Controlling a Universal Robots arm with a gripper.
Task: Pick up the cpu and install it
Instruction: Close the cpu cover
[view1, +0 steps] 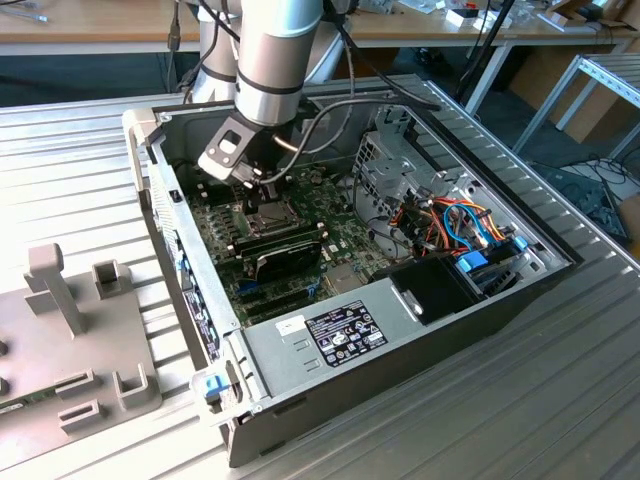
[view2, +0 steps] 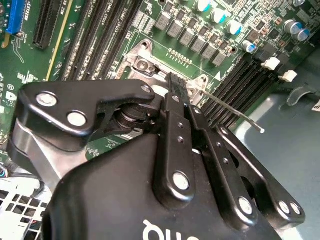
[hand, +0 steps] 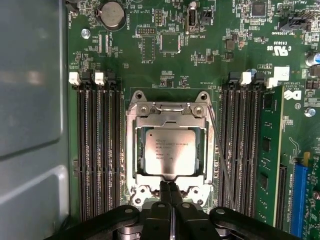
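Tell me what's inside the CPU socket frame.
The cpu lies flat inside the socket frame, its metal top showing. Whatever is beneath it is covered.

Just ahead of the claw (hand: 170, 187), the cpu (hand: 170, 151) is left uncovered; it is hemmed by the socket frame (hand: 134, 150) and flanked by slots (hand: 97, 150).

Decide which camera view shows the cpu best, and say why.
The first wrist view: the cpu sits in its socket, silver top seen square-on and unobstructed. In the second wrist view the gripper covers most of the socket; in the exterior view the arm overhangs it.
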